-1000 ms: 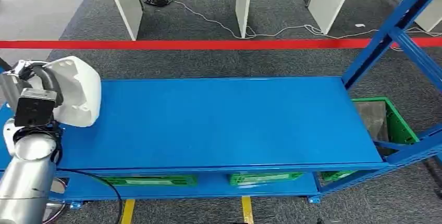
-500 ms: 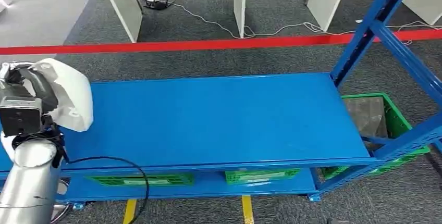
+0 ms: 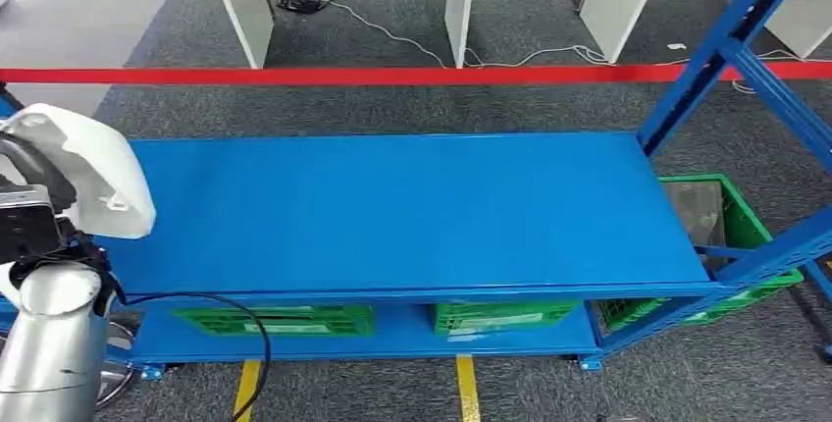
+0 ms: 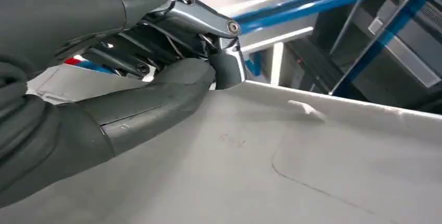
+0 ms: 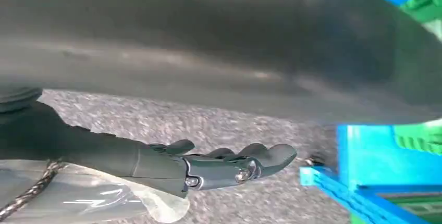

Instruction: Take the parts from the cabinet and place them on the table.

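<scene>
A: Where's the part?
B: The white moulded part (image 3: pixel 93 172) sits in the left hand (image 4: pixel 156 86), fingers clamped on it, above the left end of the blue table (image 3: pixel 412 211).
A: And the right hand (image 5: pixel 208 166)?
B: Hanging over grey carpet (image 5: pixel 208 125); fingers loosely apart, holding nothing.

The blue worktop (image 3: pixel 412 206) stretches away right of my fingers (image 4: pixel 156 99). On the shelf (image 3: pixel 392 342) beneath it sit green crates (image 3: pixel 285 320); grey carpet floor (image 3: pixel 392 108) lies beyond.
</scene>
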